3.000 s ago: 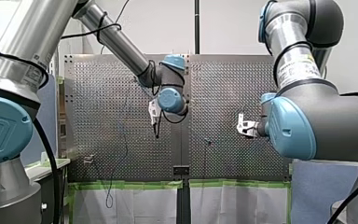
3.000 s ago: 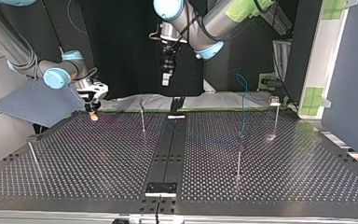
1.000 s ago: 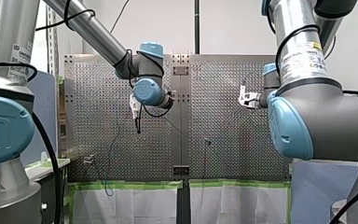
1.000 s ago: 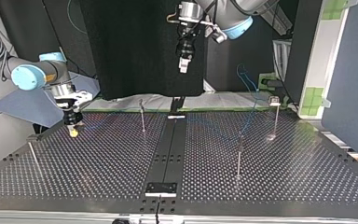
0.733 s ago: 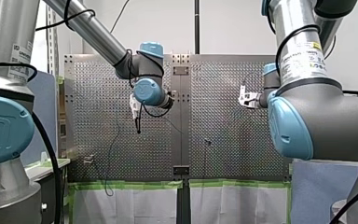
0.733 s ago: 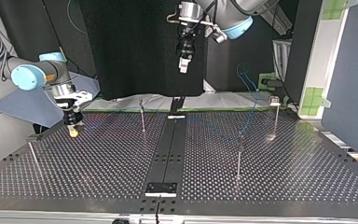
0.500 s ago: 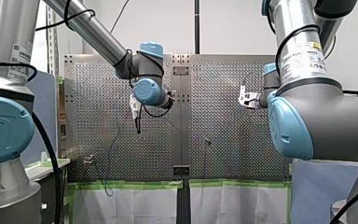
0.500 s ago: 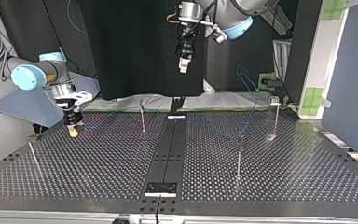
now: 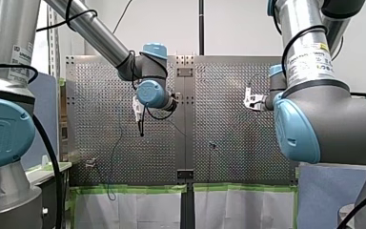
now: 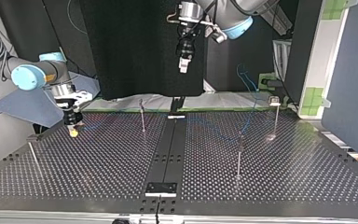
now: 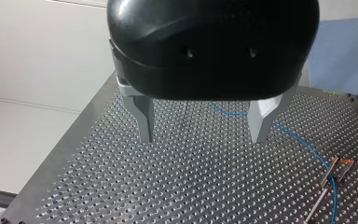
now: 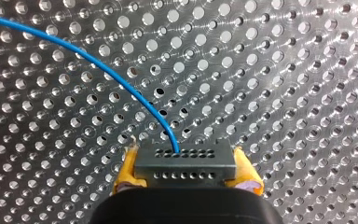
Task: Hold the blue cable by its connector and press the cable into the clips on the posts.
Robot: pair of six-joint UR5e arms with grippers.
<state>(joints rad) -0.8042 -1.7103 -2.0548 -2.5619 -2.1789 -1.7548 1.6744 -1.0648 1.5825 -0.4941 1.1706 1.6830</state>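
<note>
Since my yellow-padded right end effector (image 12: pixel 186 171) clamps the grey rectangular connector (image 12: pixel 186 159), the thin blue cable (image 12: pixel 98 60) arcs away over the perforated metal counter (image 11: pixel 191 186); my left end effector (image 11: pixel 201 135) hangs spread apart, free to press.

My left gripper (image 11: pixel 203 123) hangs high, jaws spread (metal fingers (image 11: pixel 144 116)); my right gripper (image 12: pixel 186 170) sits low, jaws clamped.
</note>
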